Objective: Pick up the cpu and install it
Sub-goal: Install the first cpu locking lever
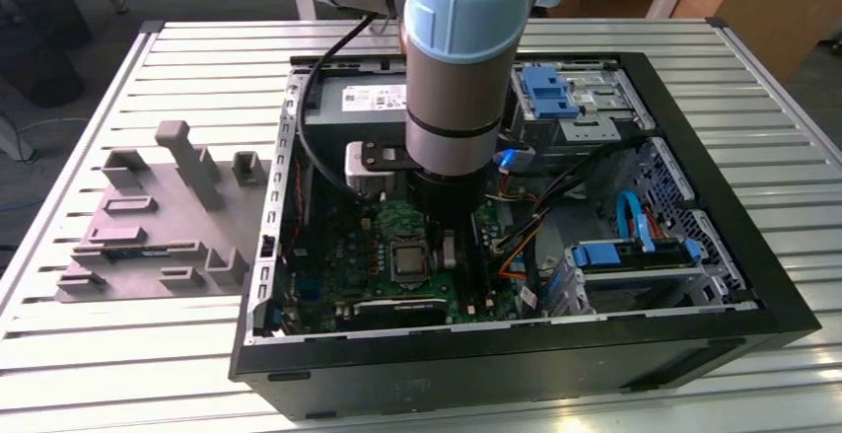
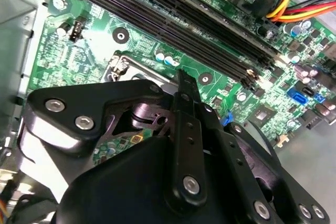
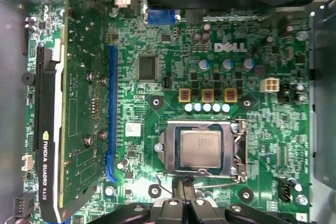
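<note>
In the first wrist view the cpu (image 3: 200,149) sits inside the metal-framed socket (image 3: 239,150) on the green motherboard (image 3: 252,77), below centre of the frame. The claw (image 3: 184,187) hangs just beside the socket's edge with its fingers drawn together, holding nothing. The graphics card (image 3: 79,77) stands at the frame's left.

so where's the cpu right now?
In the first wrist view the cpu lies in the metal-framed socket on the green motherboard, beside the upright graphics card.
</note>
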Tool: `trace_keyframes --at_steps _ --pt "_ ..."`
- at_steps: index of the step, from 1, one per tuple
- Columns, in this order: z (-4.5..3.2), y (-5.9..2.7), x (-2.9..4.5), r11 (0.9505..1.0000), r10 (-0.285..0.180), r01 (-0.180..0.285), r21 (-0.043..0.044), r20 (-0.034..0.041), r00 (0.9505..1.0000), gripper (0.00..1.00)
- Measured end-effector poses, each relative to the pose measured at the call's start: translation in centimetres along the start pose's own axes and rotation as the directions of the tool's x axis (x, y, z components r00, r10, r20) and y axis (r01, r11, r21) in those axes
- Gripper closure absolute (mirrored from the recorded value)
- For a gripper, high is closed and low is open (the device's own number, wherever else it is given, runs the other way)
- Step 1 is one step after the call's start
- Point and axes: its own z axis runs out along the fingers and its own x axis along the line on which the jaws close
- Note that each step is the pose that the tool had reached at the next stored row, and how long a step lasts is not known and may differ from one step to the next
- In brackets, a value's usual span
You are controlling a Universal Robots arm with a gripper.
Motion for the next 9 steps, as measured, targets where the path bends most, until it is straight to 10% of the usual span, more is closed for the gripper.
trace_keyframes --at_steps 9 --pt "0.63 0.01 0.14 0.9996 -0.027 0.027 0.0024 -0.0004 0.9996 0.89"
